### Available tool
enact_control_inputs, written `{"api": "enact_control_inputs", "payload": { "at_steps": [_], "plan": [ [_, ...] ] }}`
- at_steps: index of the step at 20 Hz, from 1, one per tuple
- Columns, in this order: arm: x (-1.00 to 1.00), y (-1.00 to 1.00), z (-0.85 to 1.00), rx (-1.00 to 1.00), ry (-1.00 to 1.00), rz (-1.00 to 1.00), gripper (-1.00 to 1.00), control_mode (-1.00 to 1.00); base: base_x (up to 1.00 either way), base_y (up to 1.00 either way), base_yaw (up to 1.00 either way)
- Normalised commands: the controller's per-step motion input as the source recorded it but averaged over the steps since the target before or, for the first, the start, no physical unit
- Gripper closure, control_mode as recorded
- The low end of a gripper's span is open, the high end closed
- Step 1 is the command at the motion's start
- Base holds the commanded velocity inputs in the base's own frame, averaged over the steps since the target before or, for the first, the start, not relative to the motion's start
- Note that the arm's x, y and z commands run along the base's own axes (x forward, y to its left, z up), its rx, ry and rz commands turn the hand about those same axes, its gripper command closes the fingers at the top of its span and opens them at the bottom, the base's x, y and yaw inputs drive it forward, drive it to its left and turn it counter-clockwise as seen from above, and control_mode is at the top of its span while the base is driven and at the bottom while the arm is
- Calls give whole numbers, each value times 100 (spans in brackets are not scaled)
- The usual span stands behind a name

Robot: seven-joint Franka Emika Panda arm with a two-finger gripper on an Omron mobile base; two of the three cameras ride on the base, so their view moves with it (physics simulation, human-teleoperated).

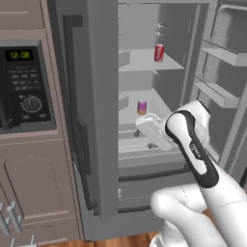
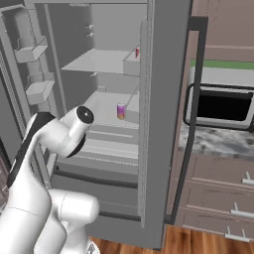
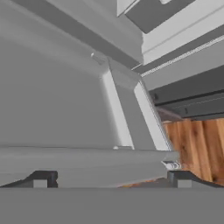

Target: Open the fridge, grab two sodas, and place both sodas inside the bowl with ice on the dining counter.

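The fridge [image 1: 96,96] stands in front of me with its right door [image 1: 224,53] swung wide open and its left door too. A red soda [image 1: 158,52] stands on an upper shelf. A purple soda [image 1: 142,107] stands on the shelf below and also shows in the right base view [image 2: 121,111]. My hand [image 1: 153,130] hovers at the fridge's opening, below and just right of the purple soda, apart from both. My gripper [image 3: 111,180] is open, nothing between its fingertips; it looks down past the door's lower edge. The bowl and dining counter are out of view.
A black microwave [image 1: 24,82] sits in the brown cabinets left of the fridge. Another microwave [image 2: 218,106] stands on a marbled wall counter [image 2: 218,141] to the right, above drawers [image 2: 218,198]. Door bins [image 2: 37,49] project from the open doors. Wooden floor [image 3: 197,144] lies below.
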Motion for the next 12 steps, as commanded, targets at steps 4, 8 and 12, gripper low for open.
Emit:
{"api": "enact_control_inputs", "payload": {
  "at_steps": [4, 8, 12],
  "plan": [
    [45, 11, -35, 16, 11, -2, -100, -100, 0, 0, 0],
    [38, 30, -35, 14, 12, 0, -100, -100, 0, 0, 0],
    [22, 56, -26, 10, 13, 0, -100, -100, 0, 0, 0]
  ]
}}
